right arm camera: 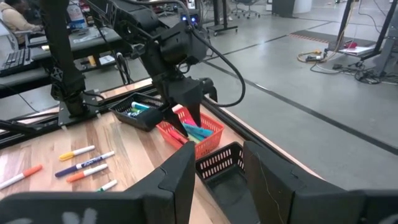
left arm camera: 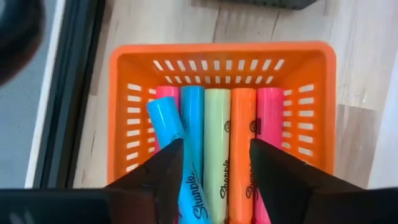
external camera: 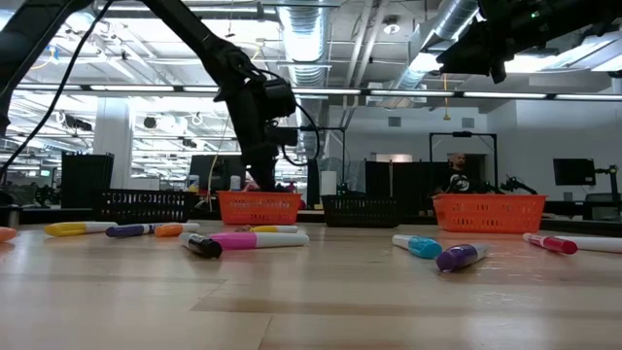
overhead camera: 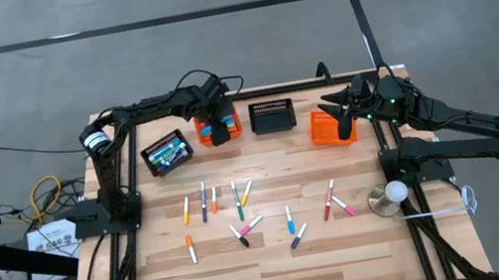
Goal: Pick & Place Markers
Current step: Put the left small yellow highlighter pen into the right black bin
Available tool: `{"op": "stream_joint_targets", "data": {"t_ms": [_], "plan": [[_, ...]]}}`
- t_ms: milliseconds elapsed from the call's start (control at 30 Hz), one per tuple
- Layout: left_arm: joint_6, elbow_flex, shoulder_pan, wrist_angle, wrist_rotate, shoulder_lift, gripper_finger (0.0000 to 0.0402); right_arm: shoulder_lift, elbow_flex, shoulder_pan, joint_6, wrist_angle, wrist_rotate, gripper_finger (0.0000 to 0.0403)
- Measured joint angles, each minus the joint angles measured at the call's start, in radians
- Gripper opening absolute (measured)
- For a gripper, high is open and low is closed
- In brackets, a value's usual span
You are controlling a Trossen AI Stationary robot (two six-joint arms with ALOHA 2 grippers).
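Observation:
Several markers (overhead camera: 242, 217) lie scattered on the wooden table. My left gripper (left arm camera: 214, 146) hangs open, pointing down into an orange basket (left arm camera: 221, 51) at the far left of the middle. In that basket lie light blue (left arm camera: 193, 118), green (left arm camera: 217, 124), orange (left arm camera: 242, 124) and pink (left arm camera: 270, 118) markers side by side. Another light blue marker (left arm camera: 163, 118) rests slanted against them. The fingers stand above the markers, and nothing is between them. My right gripper (right arm camera: 214, 155) waits open, held high over a second orange basket (overhead camera: 331, 129) at the far right.
A black basket (overhead camera: 167, 154) holding markers sits left of the left orange basket (overhead camera: 199, 123), and another black basket (overhead camera: 272, 115) stands between the two orange ones. A white round object on a metal disc (overhead camera: 393, 192) sits at the table's right edge. A person (external camera: 457, 173) stands far behind.

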Motion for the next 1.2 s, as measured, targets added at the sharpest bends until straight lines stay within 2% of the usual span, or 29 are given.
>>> {"op": "stream_joint_targets", "data": {"t_ms": [200, 400, 500, 667, 767, 933, 1067, 1200], "plan": [[-0.014, 0.0, -0.021, 0.005, -0.02, -0.04, 0.0207, 0.0, 0.0, 0.0, -0.002, 0.0, 0.0, 0.0124], [-0.019, 0.0, -0.062, 0.019, -0.023, -0.132, 0.0205, 0.0, 0.0, 0.0, 0.0, 0.0, 0.0, 0.0124], [-0.068, 0.0, -0.091, 0.033, -0.023, -0.192, 0.0204, 0.0, 0.0, 0.0, 0.001, 0.0, 0.0, 0.0124], [-0.233, 0.0, -0.153, 0.049, -0.024, -0.287, 0.0204, 0.0, 0.0, 0.0, 0.0, 0.0, 0.0, 0.0124], [-0.409, 0.0, -0.205, 0.051, -0.023, -0.32, 0.0204, 0.0, 0.0, 0.0, 0.0, 0.0, 0.0, 0.0124], [-0.664, 0.0, -0.307, 0.048, -0.023, -0.33, 0.0204, 0.0, 0.0, 0.0, -0.001, 0.0, 0.0, 0.0124], [-0.801, 0.0, -0.381, 0.033, -0.022, -0.33, 0.0204, 0.0, 0.0, 0.0, -0.004, 0.0, 0.0, 0.0124], [-0.934, 0.0, -0.427, 0.016, -0.022, -0.33, 0.0204, 0.0, 0.0, 0.0, -0.076, 0.0, 0.0, 0.0124]]}}
